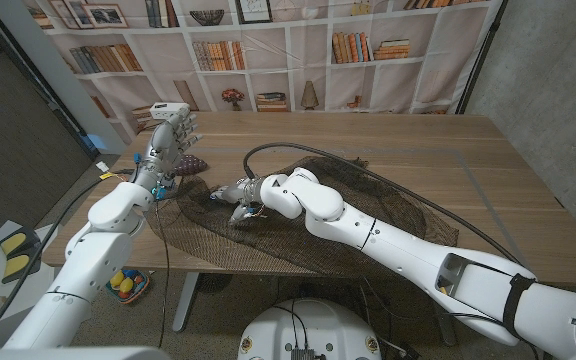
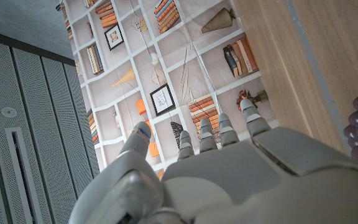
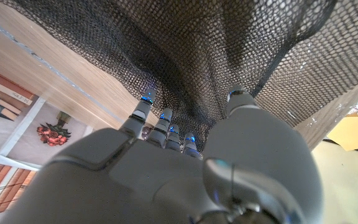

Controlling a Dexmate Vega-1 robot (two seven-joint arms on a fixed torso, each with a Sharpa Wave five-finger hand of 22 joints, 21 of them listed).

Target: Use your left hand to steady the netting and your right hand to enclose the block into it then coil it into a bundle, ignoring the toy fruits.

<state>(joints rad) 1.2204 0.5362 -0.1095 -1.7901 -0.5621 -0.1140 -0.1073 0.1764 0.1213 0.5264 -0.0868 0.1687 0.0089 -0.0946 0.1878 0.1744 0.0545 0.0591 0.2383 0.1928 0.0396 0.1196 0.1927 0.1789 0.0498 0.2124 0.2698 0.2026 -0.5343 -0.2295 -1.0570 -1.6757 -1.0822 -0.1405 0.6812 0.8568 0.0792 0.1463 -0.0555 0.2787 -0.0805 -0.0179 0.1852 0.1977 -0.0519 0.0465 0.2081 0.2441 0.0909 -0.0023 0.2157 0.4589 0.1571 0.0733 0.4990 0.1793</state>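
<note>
Now the right hand is down on the black netting, which lies spread across the middle of the wooden table with a dark cable looping along its far edge. In the right wrist view its fingertips press into a gathered ridge of mesh, but whether they actually grip a fold I cannot tell. The block itself isn't clear to me; it may sit under the mesh by that hand.

Over on the left, the left hand is raised off the table with fingers spread, holding nothing, high up beyond the netting's left edge. A bunch of purple toy grapes lies beside it, to be ignored.

My read: this netting is light, limp and snag-prone, so it will bunch and drag rather than fold cleanly. Best taken by pinching a gathered edge, with the left hand pinning the left border flat so the sheet doesn't slide while the right wraps and rolls.
</note>
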